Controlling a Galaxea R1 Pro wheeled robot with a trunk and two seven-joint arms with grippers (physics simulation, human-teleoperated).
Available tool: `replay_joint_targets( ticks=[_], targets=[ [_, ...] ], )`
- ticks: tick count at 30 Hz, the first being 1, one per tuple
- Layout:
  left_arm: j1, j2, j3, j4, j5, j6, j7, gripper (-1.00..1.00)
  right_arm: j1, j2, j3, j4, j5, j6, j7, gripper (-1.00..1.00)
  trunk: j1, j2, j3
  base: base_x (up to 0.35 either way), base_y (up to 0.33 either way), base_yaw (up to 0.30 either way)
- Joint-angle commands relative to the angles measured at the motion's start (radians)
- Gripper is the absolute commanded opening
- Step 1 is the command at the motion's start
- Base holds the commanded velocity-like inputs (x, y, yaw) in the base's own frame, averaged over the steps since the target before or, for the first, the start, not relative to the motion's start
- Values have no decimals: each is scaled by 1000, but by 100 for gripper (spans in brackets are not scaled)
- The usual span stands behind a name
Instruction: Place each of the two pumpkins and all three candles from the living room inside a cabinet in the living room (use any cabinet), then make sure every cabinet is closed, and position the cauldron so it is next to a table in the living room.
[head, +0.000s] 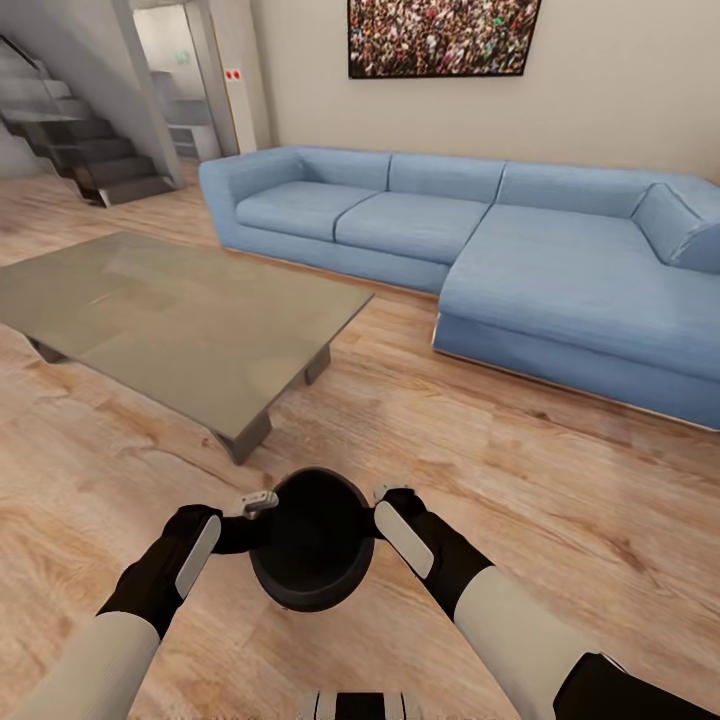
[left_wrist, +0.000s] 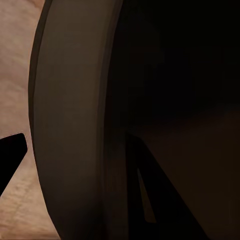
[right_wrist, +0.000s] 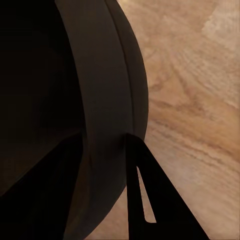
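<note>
1. Glossy black, round: one cauldron (head: 312, 553) held between the left gripper (head: 258, 503) and right gripper (head: 384, 494), each closed on its rim.
2. One grey glass table (head: 170, 315) lies ahead of both grippers; beyond it, one blue sofa (head: 480, 240).

White forearms, black wrists, grey-padded jaws

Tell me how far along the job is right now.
In hand: both arms hold the cauldron by its rim, the left gripper and right gripper on opposite sides, above the wood floor a little short of the glass table. Left: setting it down beside the table. Pumpkins, candles and cabinets can't be judged from here.
</note>
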Motion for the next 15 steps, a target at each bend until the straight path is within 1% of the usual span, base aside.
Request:
replay_joint_targets(
  ticks=[1,4,7,10,15],
  targets=[
    [0,3,-3,1,-62,0,-1,-100,-2,0,27,-36,-33,-9,-10,-100,0,-1,-5,0,0,23],
    [0,3,-3,1,-62,0,-1,-100,-2,0,27,-36,-33,-9,-10,-100,1,-1,-16,0,0,-11],
    [0,3,-3,1,-62,-1,-1,-100,-2,0,27,-36,-33,-9,-10,-100,3,-2,-28,0,0,-125],
    [0,3,-3,0,-62,0,-2,-100,-2,0,27,-36,-33,-9,-10,-100,3,-2,-28,0,0,-91],
    [0,3,-3,-1,-62,0,-4,-100,-2,0,27,-36,-33,-9,-10,-100,3,-2,-28,4,1,-20]
  ],
)
